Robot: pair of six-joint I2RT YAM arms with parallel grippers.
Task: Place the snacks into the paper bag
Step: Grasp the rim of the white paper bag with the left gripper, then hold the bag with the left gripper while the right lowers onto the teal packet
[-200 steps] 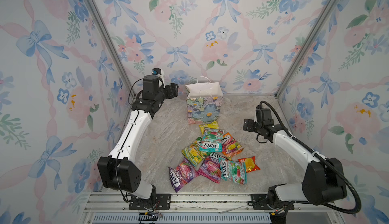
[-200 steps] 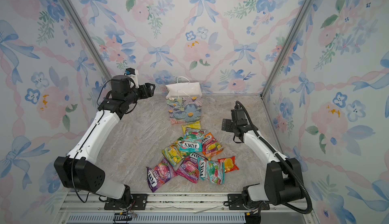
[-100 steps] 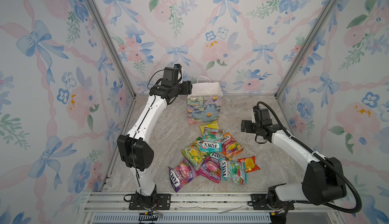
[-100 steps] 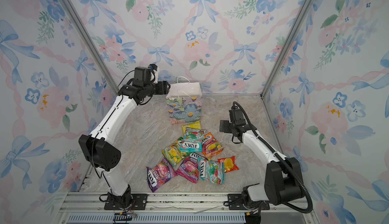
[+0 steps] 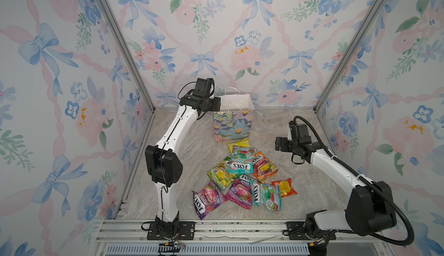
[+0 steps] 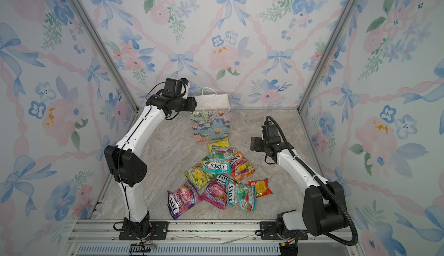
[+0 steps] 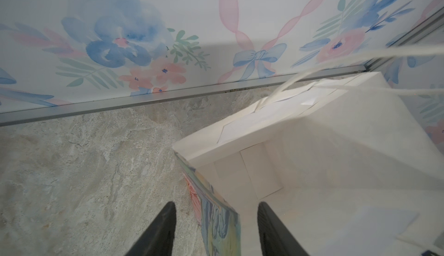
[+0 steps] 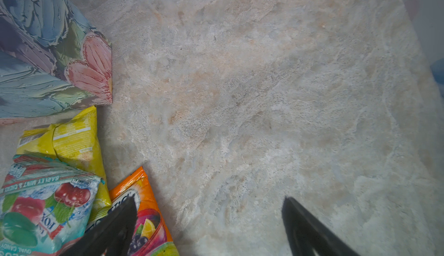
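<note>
The left gripper (image 7: 215, 205) stands partly open at the top edge of the paper bag (image 7: 336, 134). One side wall of the bag passes between its fingers (image 7: 165, 221): one finger is outside the printed face and the other is inside the white interior. A gap shows on each side of the wall, so nothing is clamped. The bag mouth opens ahead of this gripper, and the cord handles (image 7: 300, 77) cross beyond it. In both top views the bag stands upright, touching or just beside the left gripper (image 5: 216, 104), near the back wall. The snacks (image 5: 242, 173) lie in a loose, overlapping pile on the tabletop (image 8: 264, 98), in front of the bag, on the side toward the arm bases, and well apart from the left gripper. The right gripper (image 8: 209, 200) is spread wide and holds nothing, with bare tabletop between its fingers. The pile lies just beside it, toward the left arm. One finger overlaps the orange packet (image 8: 149, 209) in the right wrist view; contact cannot be determined. The teal packet (image 8: 43, 199) and yellow packet (image 8: 72, 137) lie further out on that side, the yellow one nearest the bag.
</note>
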